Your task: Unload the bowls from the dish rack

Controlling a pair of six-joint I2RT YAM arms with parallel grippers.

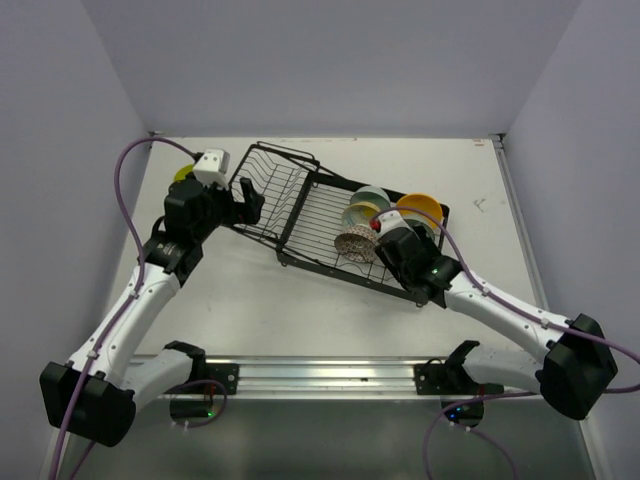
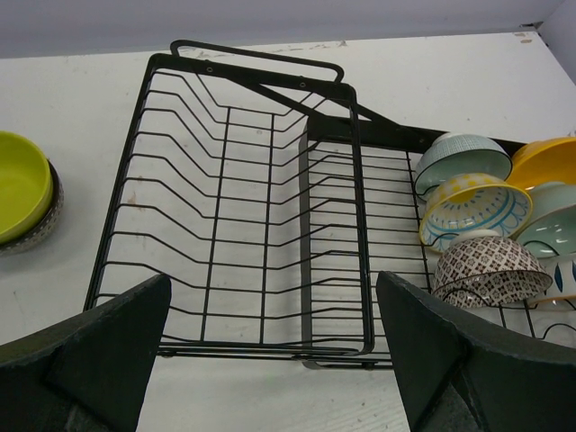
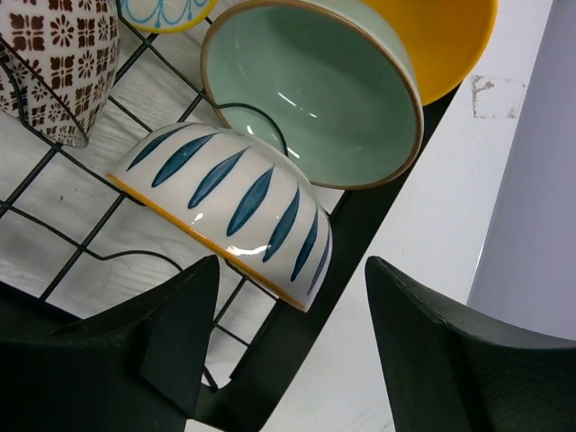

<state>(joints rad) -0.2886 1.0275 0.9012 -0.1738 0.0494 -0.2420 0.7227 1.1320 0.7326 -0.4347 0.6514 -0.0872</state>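
First, from the left wrist: the left gripper stands spread wide, its two dark fingers at the bottom corners with nothing between them. Beyond them the large black wire dish rack rests on the white table. Its basket-like half with raised sides lies straight ahead, and the flat half to the right carries a cluster of bowls: a ribbed pale bowl, an orange-yellow bowl, a cream-yellow bowl with teal pattern, a brown-patterned bowl and a pale teal bowl. Off the rack, at the left edge, a yellow-green bowl sits nested in a dark patterned bowl on the table.

From the right wrist, the right gripper is likewise released, its fingers apart. A white bowl painted with blue leaf strokes, orange at the rim, lies tipped mouth-down on the rack wires just ahead of the fingers, unclasped. Behind it the pale teal bowl leans on its side beside the orange-yellow bowl, and the brown-patterned bowl shows at the top left.

From above, the rack lies slanted across the middle of the table. The left gripper is at the basket half's left end, with the yellow-green bowl behind it near the far left corner. The right gripper hangs over the flat half's near right corner, among the bowls.
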